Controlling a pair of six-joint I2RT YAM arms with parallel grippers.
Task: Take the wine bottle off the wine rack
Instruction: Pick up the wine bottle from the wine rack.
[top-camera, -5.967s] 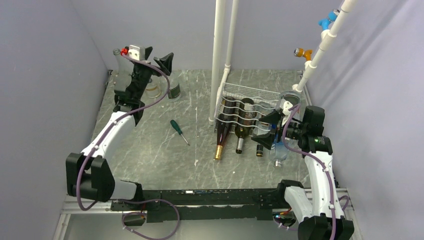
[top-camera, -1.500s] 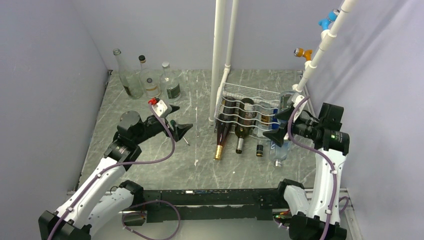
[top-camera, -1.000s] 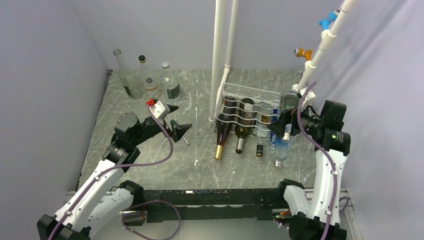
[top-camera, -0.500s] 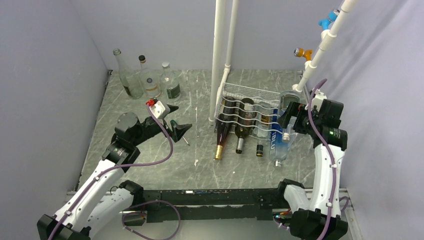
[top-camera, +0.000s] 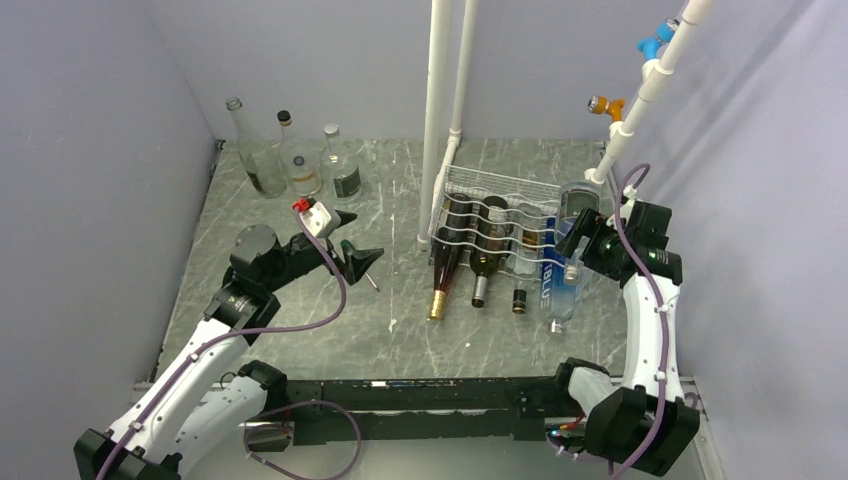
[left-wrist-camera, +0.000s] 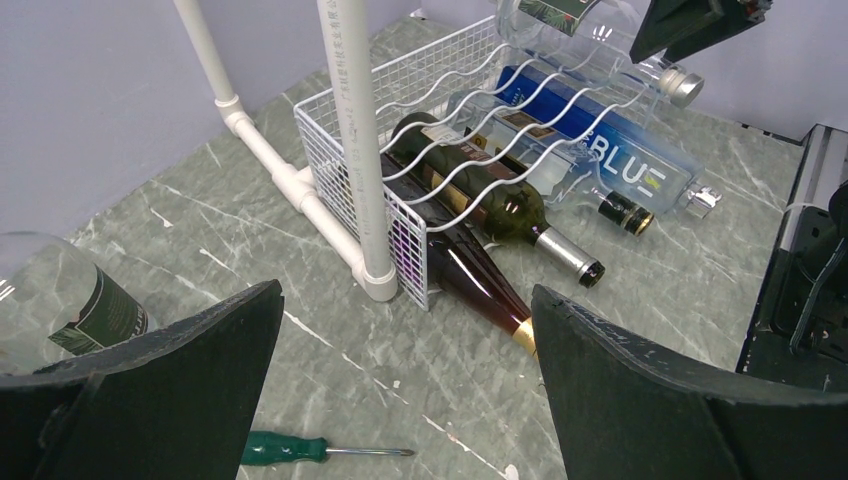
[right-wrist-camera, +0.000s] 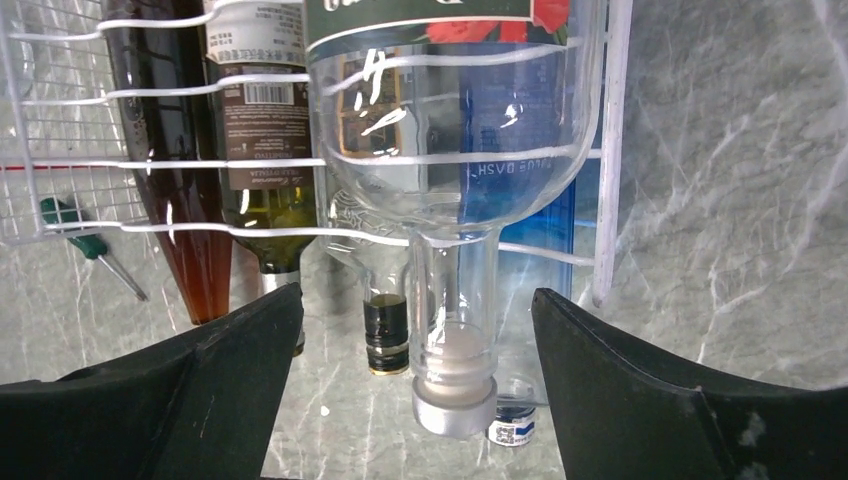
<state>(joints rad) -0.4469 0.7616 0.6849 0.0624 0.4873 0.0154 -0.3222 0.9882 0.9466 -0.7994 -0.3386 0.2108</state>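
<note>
Three glass bottles (top-camera: 293, 160) are standing at the far left corner of the table (top-camera: 300, 320). In front of them the left gripper (top-camera: 365, 233) is hanging over a green screwdriver (left-wrist-camera: 283, 449), its fingers spread wide and gripping nothing. Two white pipes (top-camera: 445, 110) are rising just left of the wine rack (top-camera: 490, 187), which is sitting right of centre. On its lower tier a dark bottle with a gold collar (top-camera: 441, 272), a green bottle (top-camera: 484, 262), a small black-capped bottle (top-camera: 519, 298) and a blue bottle (top-camera: 553, 282) are lying side by side, necks pointing toward the arms. The clear wine bottle (right-wrist-camera: 450, 150) is lying on the upper tier at the rack's right end, above the blue one, its neck sticking out past the front wire. The right gripper (right-wrist-camera: 417, 330) is hovering at that neck: its fingers are parted, one on each side of the neck and clear of the glass, clasping nothing.
</note>
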